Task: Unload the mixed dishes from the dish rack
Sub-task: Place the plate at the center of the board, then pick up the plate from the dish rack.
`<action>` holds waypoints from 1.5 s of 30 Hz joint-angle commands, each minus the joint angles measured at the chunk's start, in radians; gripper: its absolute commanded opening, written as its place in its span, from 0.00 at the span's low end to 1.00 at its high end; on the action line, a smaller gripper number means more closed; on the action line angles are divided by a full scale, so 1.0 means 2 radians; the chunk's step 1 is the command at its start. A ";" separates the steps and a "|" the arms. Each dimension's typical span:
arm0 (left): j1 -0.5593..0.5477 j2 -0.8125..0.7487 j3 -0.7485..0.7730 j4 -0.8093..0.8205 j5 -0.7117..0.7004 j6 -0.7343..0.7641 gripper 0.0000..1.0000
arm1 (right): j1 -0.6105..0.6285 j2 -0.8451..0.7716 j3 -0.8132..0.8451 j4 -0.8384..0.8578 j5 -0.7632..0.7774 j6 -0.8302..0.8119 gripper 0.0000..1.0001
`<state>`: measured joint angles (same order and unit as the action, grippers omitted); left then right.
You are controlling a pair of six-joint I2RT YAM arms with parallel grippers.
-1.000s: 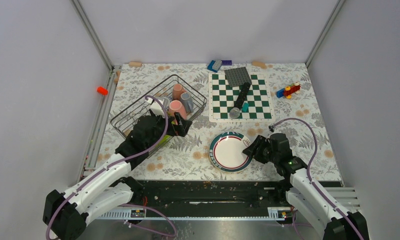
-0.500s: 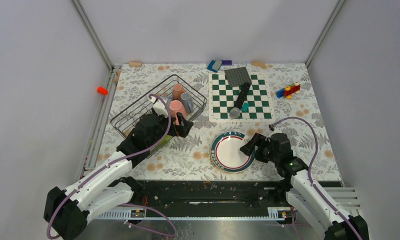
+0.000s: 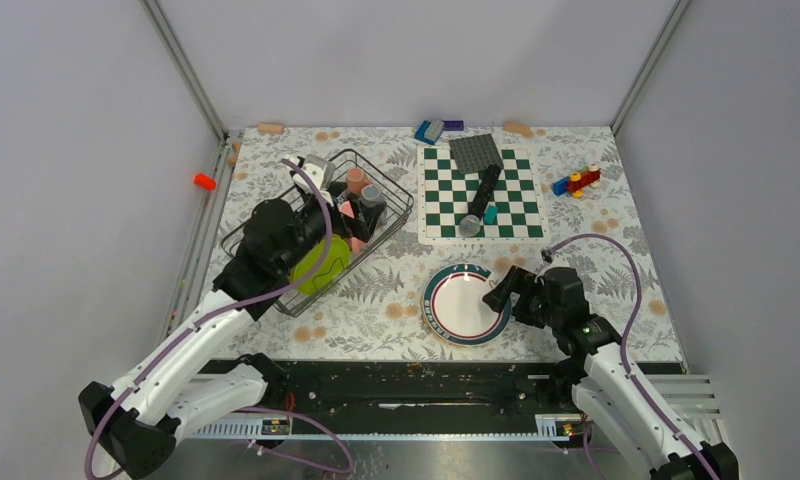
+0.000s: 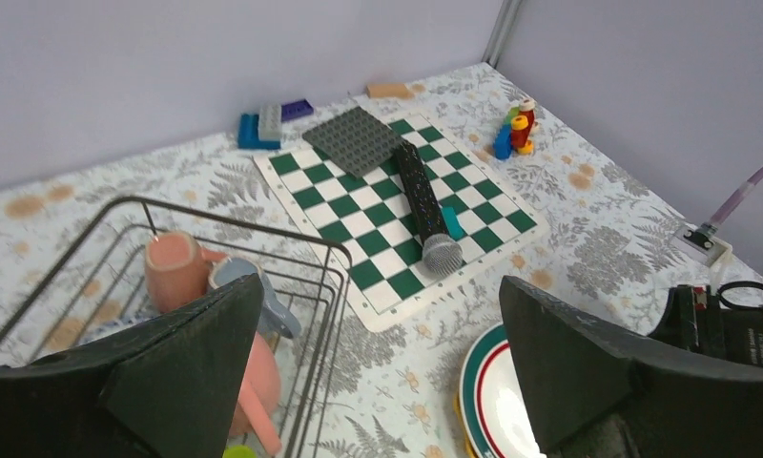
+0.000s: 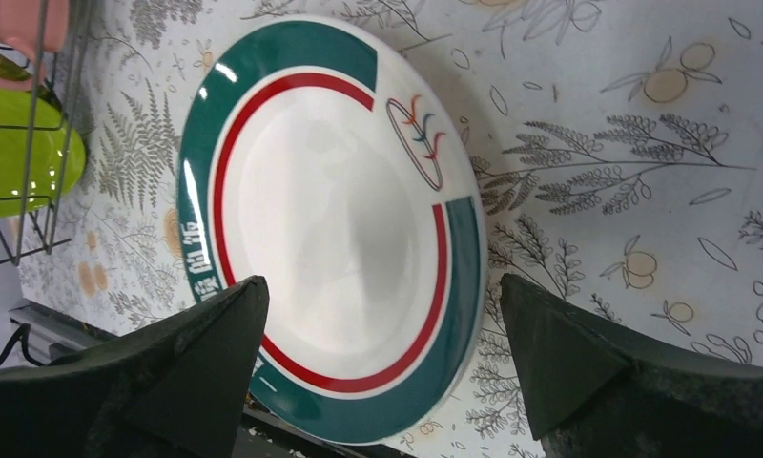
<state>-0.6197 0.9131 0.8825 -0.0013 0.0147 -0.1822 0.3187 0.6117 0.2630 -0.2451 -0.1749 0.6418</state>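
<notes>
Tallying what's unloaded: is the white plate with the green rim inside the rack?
No, the white plate lies flat on the table, outside the rack and apart from it.

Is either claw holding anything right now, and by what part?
Nothing. Right gripper stands open over the plate; left gripper open above the dish rack.

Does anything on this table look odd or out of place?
Yes. A microphone lies diagonally across the chessboard, its tail next to a grey studded plate: odd company for dishes. The dish rack also sits askew, turned diagonal to the edges of the table.
</notes>
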 commanded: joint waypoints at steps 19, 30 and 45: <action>0.005 0.102 0.266 -0.231 0.008 0.308 0.99 | 0.002 -0.052 0.044 -0.080 0.085 -0.029 1.00; 0.019 0.086 0.209 -0.332 -0.074 0.334 0.98 | 0.002 -0.086 0.079 -0.127 0.145 -0.041 0.99; 0.155 0.152 0.198 -0.416 0.069 0.330 0.69 | 0.002 -0.079 0.110 -0.140 0.190 -0.006 1.00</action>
<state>-0.3508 1.2243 1.2816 -0.8303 0.0494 0.4717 0.3187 0.4416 0.4049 -0.5056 0.1322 0.6273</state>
